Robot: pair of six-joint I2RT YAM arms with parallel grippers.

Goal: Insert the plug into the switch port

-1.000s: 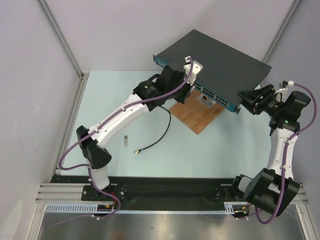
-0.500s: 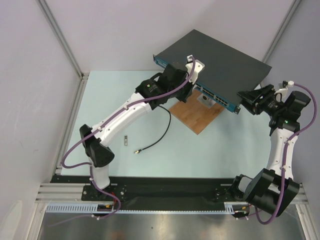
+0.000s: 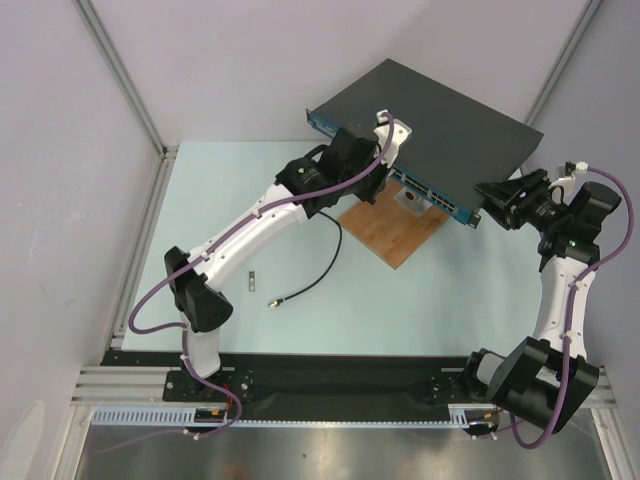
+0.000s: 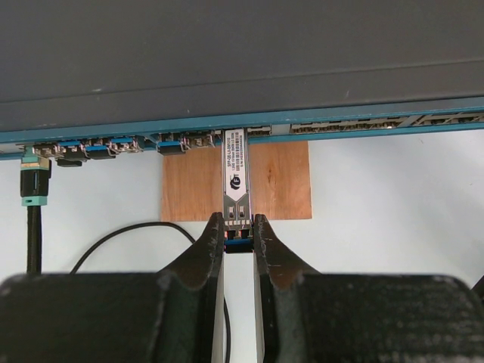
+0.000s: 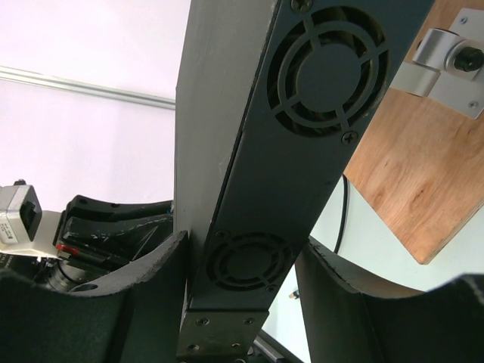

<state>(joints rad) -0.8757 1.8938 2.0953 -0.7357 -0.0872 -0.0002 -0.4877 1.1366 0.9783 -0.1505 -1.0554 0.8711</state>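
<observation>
The switch (image 3: 440, 120) has a matt black top and a blue port-lined front (image 4: 340, 125), and lies at the back of the table. My left gripper (image 4: 237, 227) is shut on the rear end of the plug (image 4: 236, 178), a slim silver module with a white label. The plug's front tip sits in a port opening on the switch front. In the top view the left gripper (image 3: 378, 180) is against the switch front. My right gripper (image 3: 487, 202) straddles the switch's right end (image 5: 302, 113), one finger on the top and one at the underside, holding it.
A brown wooden board (image 3: 395, 230) with a metal bracket (image 3: 410, 202) lies under the switch front. A loose black cable (image 3: 300, 290) and a small metal piece (image 3: 253, 281) lie on the table. Another cable (image 4: 34, 181) is plugged into the switch at the left.
My left wrist has edged slightly toward the switch front with the plug in its fingers. The right arm and the switch have not moved.
</observation>
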